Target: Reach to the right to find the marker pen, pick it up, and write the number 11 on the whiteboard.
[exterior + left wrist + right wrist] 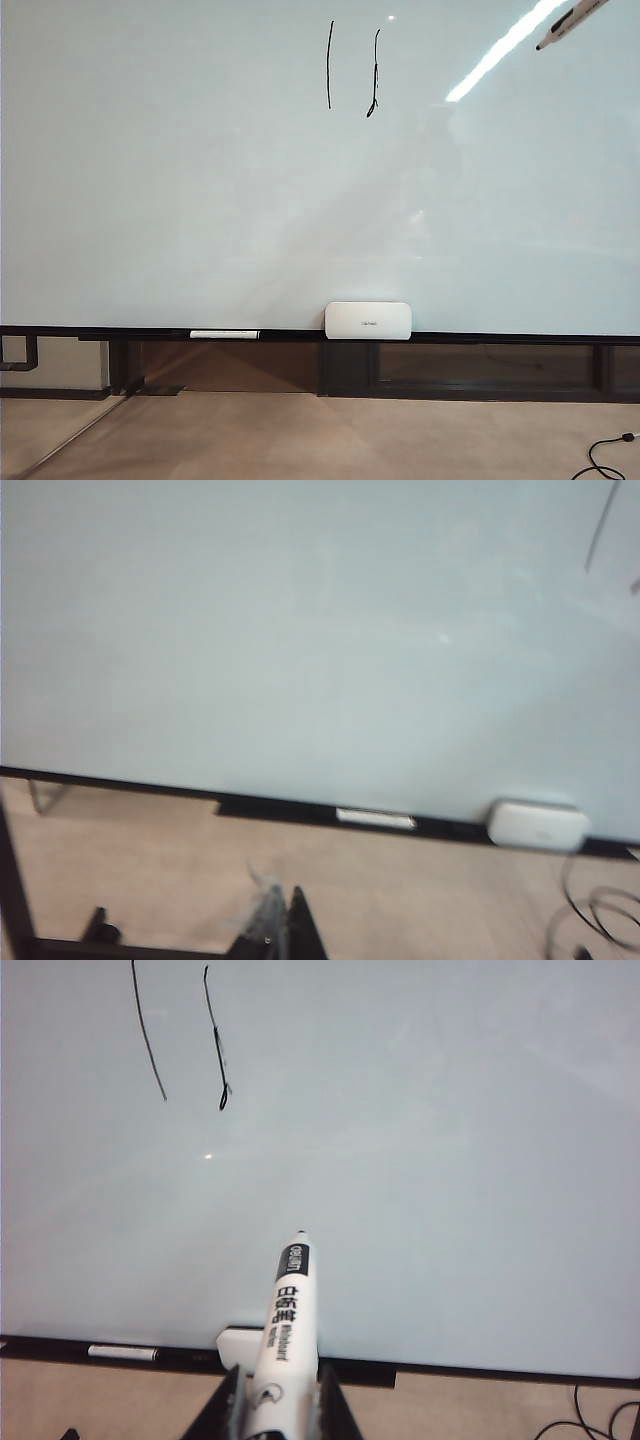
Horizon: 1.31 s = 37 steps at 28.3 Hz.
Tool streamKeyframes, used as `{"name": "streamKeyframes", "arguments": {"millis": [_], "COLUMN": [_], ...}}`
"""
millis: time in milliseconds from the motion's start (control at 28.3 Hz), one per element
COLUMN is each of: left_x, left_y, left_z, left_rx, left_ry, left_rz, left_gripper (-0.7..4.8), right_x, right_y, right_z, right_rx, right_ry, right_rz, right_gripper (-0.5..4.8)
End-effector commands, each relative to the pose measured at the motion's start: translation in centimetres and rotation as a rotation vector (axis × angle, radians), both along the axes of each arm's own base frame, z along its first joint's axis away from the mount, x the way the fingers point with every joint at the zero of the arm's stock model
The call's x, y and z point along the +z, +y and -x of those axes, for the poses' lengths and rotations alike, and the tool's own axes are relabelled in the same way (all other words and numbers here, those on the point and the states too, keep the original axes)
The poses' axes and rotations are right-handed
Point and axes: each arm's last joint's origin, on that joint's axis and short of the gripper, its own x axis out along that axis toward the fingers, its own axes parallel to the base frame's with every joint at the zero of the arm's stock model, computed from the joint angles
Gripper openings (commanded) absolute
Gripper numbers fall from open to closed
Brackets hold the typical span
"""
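Note:
The whiteboard point(200, 180) fills most of the exterior view. The number 11 point(350, 70) stands near its top as two thin black strokes, the second with a hooked foot. In the right wrist view my right gripper point(280, 1405) is shut on the marker pen point(288, 1310), whose dark tip points at the whiteboard point(450, 1160), apart from the number 11 point(180, 1040). Only the marker pen point(565, 25) shows at the exterior view's top right corner, clear of the strokes. My left gripper point(285, 920) is blurred, its fingers together and holding nothing, back from the whiteboard point(250, 630).
A wide white rounded box point(368, 320) rests on the dark lower rail point(500, 338). A second white pen point(225, 334) lies on the rail left of it. Below are a dark frame and tan floor, with a black cable point(600, 460) at the lower right.

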Motion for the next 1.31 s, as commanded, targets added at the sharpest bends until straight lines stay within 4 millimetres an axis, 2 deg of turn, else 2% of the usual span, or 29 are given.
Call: {"name": "streamKeyframes", "arguments": {"millis": [35,283,530,778,1096,1308], "left_x": [-0.1,-0.6,-3.1,-3.2,-4.9,-5.1], "left_y": [0.3,0.4,-0.2,-1.0,-1.8,-1.6], "left_z": [0.5,0.6,-0.5,-0.6,-0.3,0.4], "left_rx": [0.088,0.114,-0.002,-0.103,-0.139,-0.128], "left_ry": [0.003,0.03,0.066,0.013,0.004,-0.011], "left_rz": [0.001,0.103,0.113,-0.026,-0.044,-0.044], "left_gripper": [-0.06,-0.06,-0.06,-0.06,-0.06,-0.06], "right_x": [-0.7,-3.1,-5.4,-6.4,-6.8,-6.9], "right_y": [-0.2,-0.8,-1.0,-0.6,-0.3,-0.5], "right_z": [0.5,2.2,3.3,4.2,4.7,5.3], "right_rx": [-0.024,-0.042,-0.02,0.066,0.098,0.098], "right_ry": [-0.009,-0.015,0.013,-0.019,-0.034,-0.042], "right_rz": [-0.021,-0.066,-0.078,-0.042,-0.029,-0.011], "right_gripper": [-0.04,-0.04,-0.04,-0.04,-0.04,-0.04]}}
